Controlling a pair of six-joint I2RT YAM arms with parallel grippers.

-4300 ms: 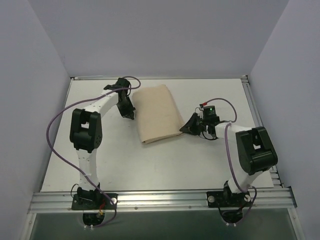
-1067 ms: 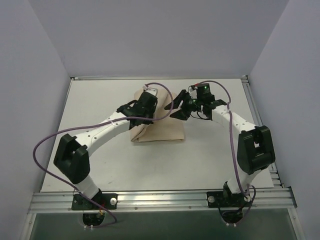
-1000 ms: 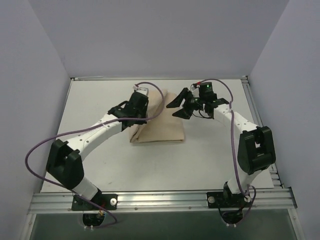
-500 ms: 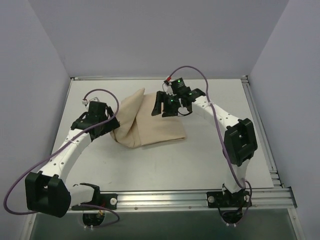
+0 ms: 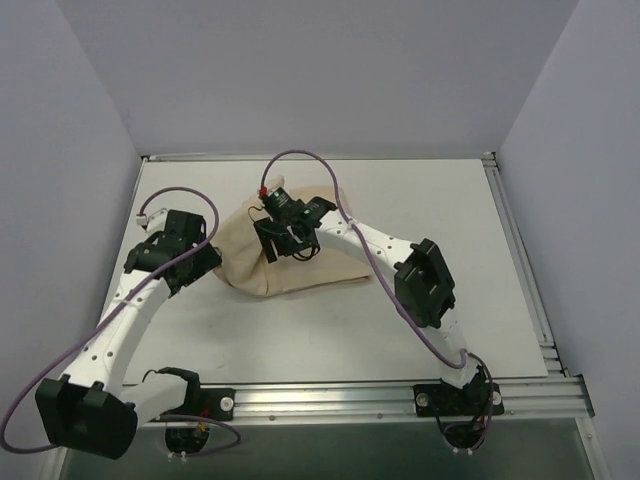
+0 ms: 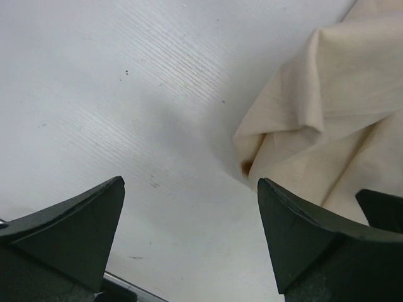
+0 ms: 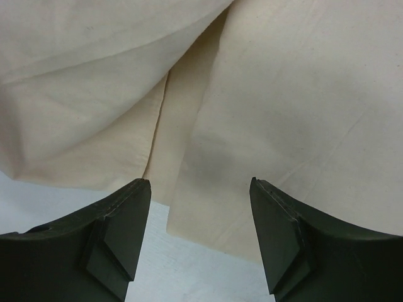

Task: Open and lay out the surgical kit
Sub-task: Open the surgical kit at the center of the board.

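The surgical kit is a beige cloth wrap [image 5: 310, 262] lying mid-table, still folded over whatever is inside. Its left flap [image 5: 232, 262] is pulled out to the left in a loose, rumpled fold. My left gripper [image 5: 197, 268] sits just left of that flap, raised well over the bare table. In the left wrist view it [image 6: 189, 182] is open and empty, with the flap's edge [image 6: 315, 119] off to the upper right. My right gripper [image 5: 275, 245] hovers over the wrap's left-middle. In its own view it [image 7: 199, 182] is open above the cloth's layered folds [image 7: 189, 113], holding nothing.
The white table [image 5: 450, 230] is walled at the back and both sides. An aluminium rail [image 5: 320, 400] runs along the near edge by the arm bases. Purple cables [image 5: 310, 160] loop above both arms. The right arm's elbow [image 5: 425, 285] hangs right of the wrap.
My left gripper dragged the wrap's left flap out to the left, then opened and let it go. My right arm swung left from the wrap's right side to over its left-middle.
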